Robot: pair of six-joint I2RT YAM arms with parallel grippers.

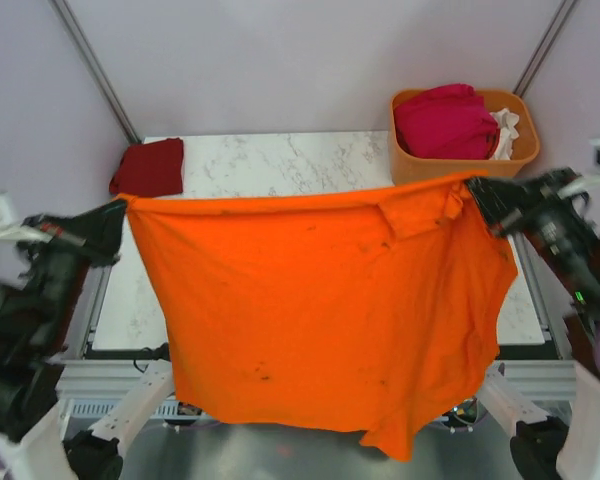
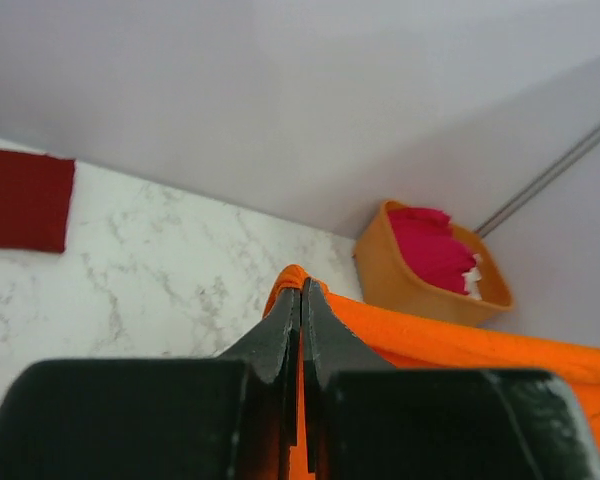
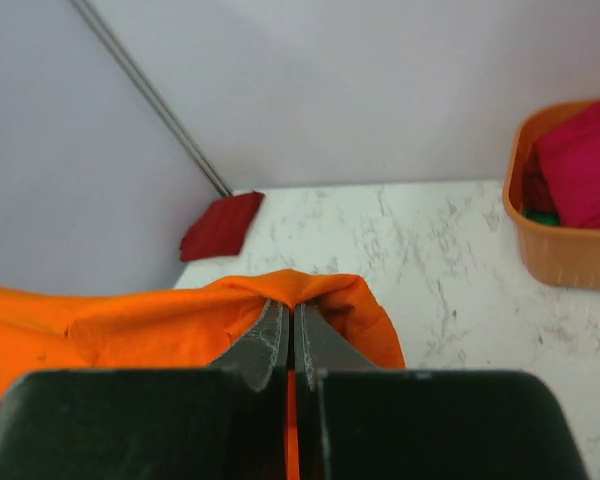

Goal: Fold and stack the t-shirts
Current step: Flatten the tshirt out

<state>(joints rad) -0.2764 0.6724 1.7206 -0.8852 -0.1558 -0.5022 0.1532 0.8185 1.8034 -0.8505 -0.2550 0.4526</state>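
you have the orange t-shirt (image 1: 320,300) stretched wide between both arms, hanging in the air over the near part of the marble table (image 1: 280,165), with its lower hem drooping past the near edge. your left gripper (image 1: 123,208) is clamped on one top corner, jaws pressed together with only cloth between them. your right gripper (image 1: 475,192) is pinched the same way on the other top corner. at the far right corner sits the orange basket (image 1: 420,165), holding a bunched magenta t-shirt (image 1: 445,122) that fills most of it and a white t-shirt (image 1: 507,130) squeezed against its right wall. the dark red t-shirt (image 1: 150,167) lies folded on the table's far left corner.
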